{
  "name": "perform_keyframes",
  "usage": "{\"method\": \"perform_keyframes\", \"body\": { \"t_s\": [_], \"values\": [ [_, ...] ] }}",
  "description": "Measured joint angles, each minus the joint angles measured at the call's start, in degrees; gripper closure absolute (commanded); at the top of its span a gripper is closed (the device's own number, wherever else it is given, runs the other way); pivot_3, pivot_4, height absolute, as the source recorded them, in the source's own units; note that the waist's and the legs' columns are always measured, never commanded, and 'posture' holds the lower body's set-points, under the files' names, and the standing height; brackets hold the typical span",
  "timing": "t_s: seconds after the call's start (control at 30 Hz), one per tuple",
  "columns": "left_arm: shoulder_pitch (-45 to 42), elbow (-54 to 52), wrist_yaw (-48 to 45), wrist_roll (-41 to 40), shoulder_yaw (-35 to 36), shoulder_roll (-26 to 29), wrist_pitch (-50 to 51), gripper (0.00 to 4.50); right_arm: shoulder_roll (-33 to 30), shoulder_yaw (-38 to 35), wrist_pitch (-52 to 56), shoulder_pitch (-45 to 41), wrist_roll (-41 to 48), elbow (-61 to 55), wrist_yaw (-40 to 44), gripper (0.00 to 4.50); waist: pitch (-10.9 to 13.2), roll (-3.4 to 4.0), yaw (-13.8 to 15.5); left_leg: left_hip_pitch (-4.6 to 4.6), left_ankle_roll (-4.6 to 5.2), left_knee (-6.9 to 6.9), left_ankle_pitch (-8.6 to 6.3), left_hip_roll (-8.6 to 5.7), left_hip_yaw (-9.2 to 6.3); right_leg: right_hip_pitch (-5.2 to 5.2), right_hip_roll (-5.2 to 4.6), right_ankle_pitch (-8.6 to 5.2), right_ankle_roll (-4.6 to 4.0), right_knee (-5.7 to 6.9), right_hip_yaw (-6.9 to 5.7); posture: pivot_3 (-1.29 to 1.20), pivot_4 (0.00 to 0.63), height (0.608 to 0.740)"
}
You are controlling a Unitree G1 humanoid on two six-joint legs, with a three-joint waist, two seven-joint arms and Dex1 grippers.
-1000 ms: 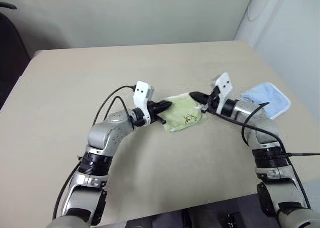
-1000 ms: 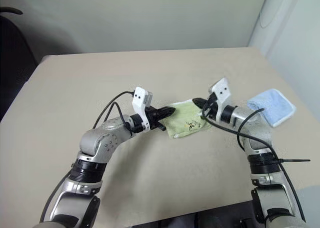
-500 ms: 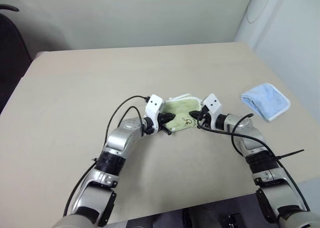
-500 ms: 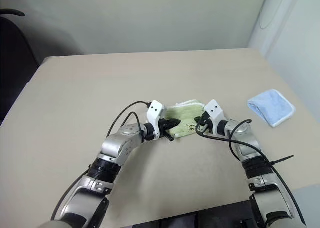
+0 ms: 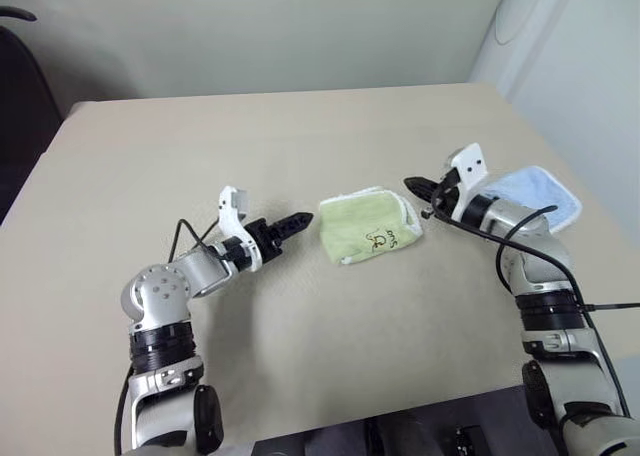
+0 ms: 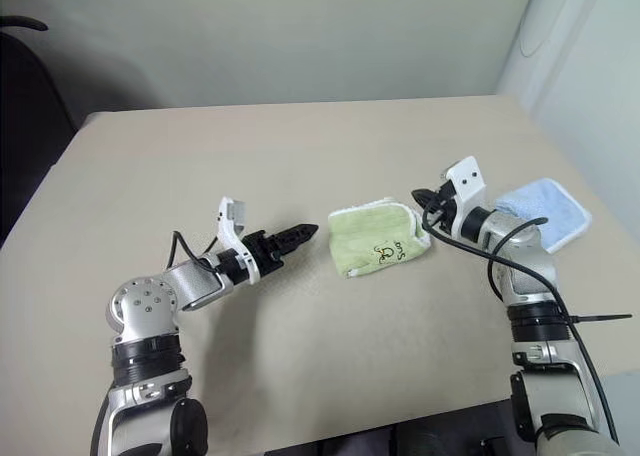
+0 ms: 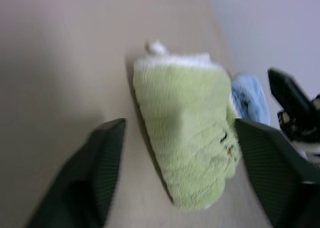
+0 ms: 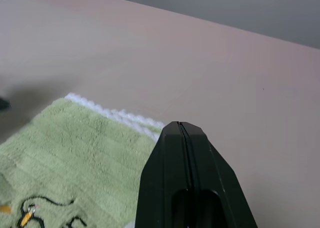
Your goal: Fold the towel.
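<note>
Looking down over your two arms, you see the towel (image 5: 368, 228) lying folded on the tan table (image 5: 300, 146), between the grippers and touching neither. It is a light-green bundle with white stitched edging along its far side and a small dark embroidered figure on its top face, toward the near edge.

Your left gripper (image 5: 291, 222) sits just to the left of the towel, pointing at it across a narrow strip of bare table. In the left wrist view its two black fingers (image 7: 102, 163) stand wide apart, with the towel framed in the gap ahead of them and nothing between them. From that gripper, the towel lies straight ahead and close.

Your right gripper (image 5: 415, 187) sits on the towel's other side, its tip just beside the towel's far right corner. In the right wrist view its fingers (image 8: 181, 153) are pressed together into one dark wedge, holding nothing, with the towel's white-edged corner just below and to one side of the tip.

A pale blue cloth (image 5: 540, 198) lies behind your right wrist, near the table's right edge and well apart from the towel.
</note>
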Motion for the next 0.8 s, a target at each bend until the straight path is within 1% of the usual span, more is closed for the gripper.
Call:
{"method": "perform_keyframes", "body": {
  "t_s": [0.07, 0.23, 0.37, 0.47, 0.63, 0.7, 0.73, 0.8],
  "values": [
    [-1.13, 2.03, -0.19, 1.55, -1.82, -1.02, -0.36, 0.01, 0.03, -0.01, -0.21, 0.01, 0.0, 0.39, -0.01, 4.5, 0.0, 0.0, 0.02, 0.0, 0.0, 0.0, 0.0, -0.01, 0.0, 0.0, -0.01, 0.0, 0.0, 0.0, 0.01, 0.0, 0.15, 0.74],
    [-7.45, 10.24, -3.06, 7.47, -7.42, -4.57, -4.97, 0.01, 0.6, 0.05, -0.47, 0.06, -0.01, 0.39, -0.54, 4.5, 0.0, 0.0, 0.78, 0.01, 0.08, 0.06, 0.05, -0.08, -0.07, 0.09, -0.08, 0.04, 0.07, 0.0, -0.01, 0.0, 0.15, 0.74],
    [-11.81, 17.93, -5.94, 10.99, -8.68, -6.91, -9.08, 0.01, 1.05, 0.08, -0.45, 0.49, 0.0, -0.52, -1.16, 4.5, 0.0, 0.0, 1.18, 0.0, 0.14, 0.12, 0.07, -0.15, -0.07, 0.16, -0.13, 0.08, 0.14, -0.02, -0.01, 0.0, 0.15, 0.74],
    [-13.61, 21.13, -8.08, 13.71, -10.17, -7.21, -11.2, 0.62, 1.35, 0.08, -0.23, 1.44, 0.03, -1.8, -1.98, 4.5, 0.0, 0.0, 1.34, 0.01, 0.17, 0.13, 0.09, -0.17, -0.08, 0.2, -0.13, 0.1, 0.17, -0.05, -0.01, 0.0, 0.15, 0.74],
    [-13.35, 22.39, -9.79, 14.95, -10.1, -7.73, -11.91, 2.35, 1.36, -0.25, 0.18, 2.29, 0.11, -2.73, -3.37, 4.5, 0.0, 0.01, 1.33, -0.02, 0.17, 0.07, 0.09, -0.15, -0.04, 0.14, -0.12, 0.1, 0.18, -0.11, 0.01, 0.0, 0.15, 0.74],
    [-13.35, 22.36, -9.97, 14.89, -9.57, -7.95, -11.91, 3.13, 1.46, -0.53, 0.19, 2.33, 0.29, -2.73, -3.83, 4.5, 0.0, 0.01, 1.3, -0.02, 0.16, 0.01, 0.09, -0.14, -0.02, 0.09, -0.1, 0.1, 0.18, -0.12, 0.05, 0.0, 0.15, 0.74],
    [-13.3, 22.25, -9.97, 14.78, -9.3, -8.02, -11.92, 3.37, 1.48, -0.74, 0.19, 2.33, 0.46, -2.73, -4.04, 4.5, 0.0, 0.01, 1.28, -0.02, 0.16, 0.0, 0.09, -0.14, 0.0, 0.07, -0.09, 0.1, 0.18, -0.12, 0.07, 0.0, 0.15, 0.74],
    [-12.92, 21.34, -9.94, 14.43, -8.52, -8.32, -11.92, 4.08, 1.49, -1.21, 0.15, 2.32, 0.55, -2.72, -4.36, 4.5, 0.01, 0.01, 1.25, -0.02, 0.16, -0.02, 0.09, -0.14, 0.04, 0.04, -0.06, 0.1, 0.18, -0.12, 0.12, 0.0, 0.15, 0.74]
  ]
}}
